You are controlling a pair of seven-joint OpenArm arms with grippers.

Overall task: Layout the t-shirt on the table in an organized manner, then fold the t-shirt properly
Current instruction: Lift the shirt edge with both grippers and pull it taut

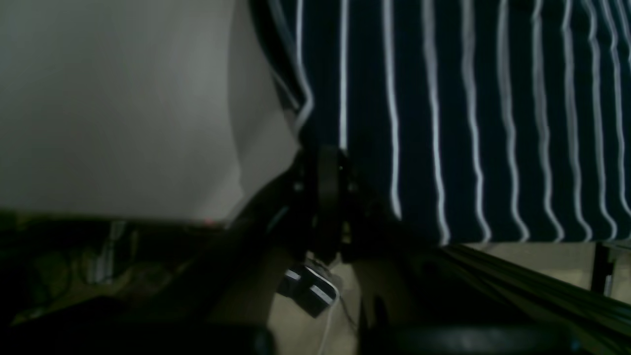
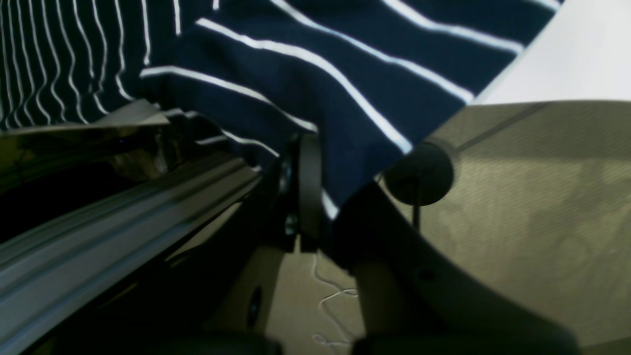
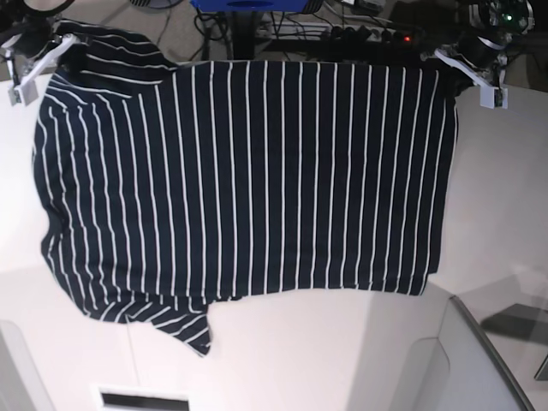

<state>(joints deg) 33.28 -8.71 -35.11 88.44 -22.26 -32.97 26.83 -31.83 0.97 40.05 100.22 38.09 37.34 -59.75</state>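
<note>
The dark navy t-shirt with thin white stripes lies spread almost flat on the white table, one sleeve crumpled at the near left. My left gripper is at the shirt's far right corner. In the left wrist view it is shut on the edge of the t-shirt, beside bare table. My right gripper is at the far left corner. In the right wrist view it is pinched shut on a fold of the t-shirt at the table's edge.
Beyond the table's far edge lie cables and a power strip with a red light, and a blue base. A grey angled panel stands at the near right. A dark slot sits at the table's near edge.
</note>
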